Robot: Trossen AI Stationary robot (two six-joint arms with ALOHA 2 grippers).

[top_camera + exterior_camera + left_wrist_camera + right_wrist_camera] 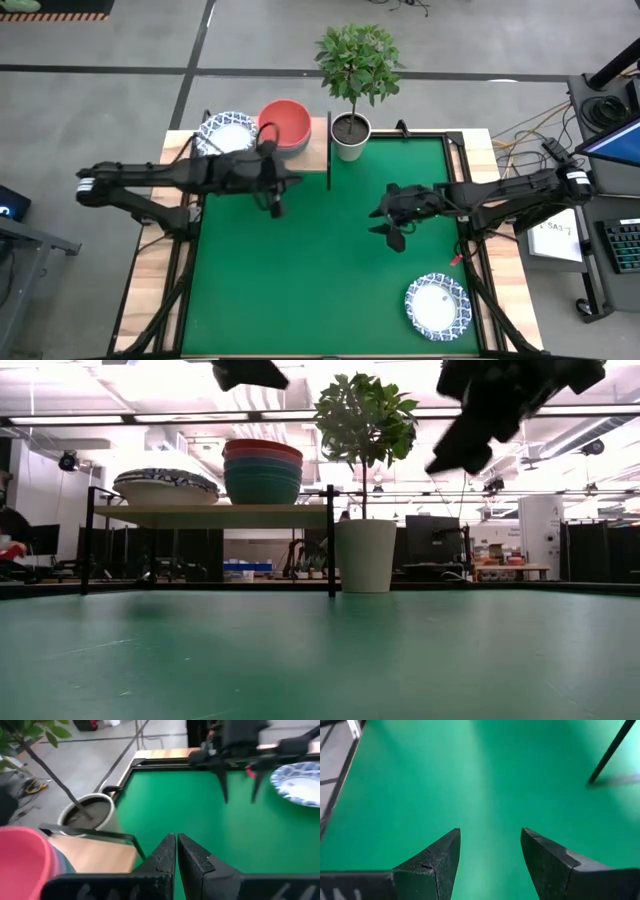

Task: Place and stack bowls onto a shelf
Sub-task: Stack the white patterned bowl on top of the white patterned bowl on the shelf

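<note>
The shelf (300, 150) stands at the far left of the bench (150, 290), its wooden board raised on a thin black frame above the far edge of the green mat (320, 260). On the board sit two piles. The stack of plain bowls (262, 472), red on top with pink, blue and dark green under it in the low view, is on the end nearer the white plant pot (351, 135). A pile of patterned white bowls (227, 131) is beside it on the outer end of the shelf.

One more patterned bowl (437, 305) lies alone on the mat at the near right corner, well apart from both arms.

The left gripper (274, 203) hangs over the mat just in front of the shelf, near the red-topped stack. Its fingers (167, 855) are pressed together with only a thin slit between them, and they hold nothing.

The right gripper (393, 228) hovers above the middle of the mat, right of centre, between the plant pot and the lone bowl. Its fingers (440, 855) stand well apart over bare green mat, and it carries nothing.
</note>
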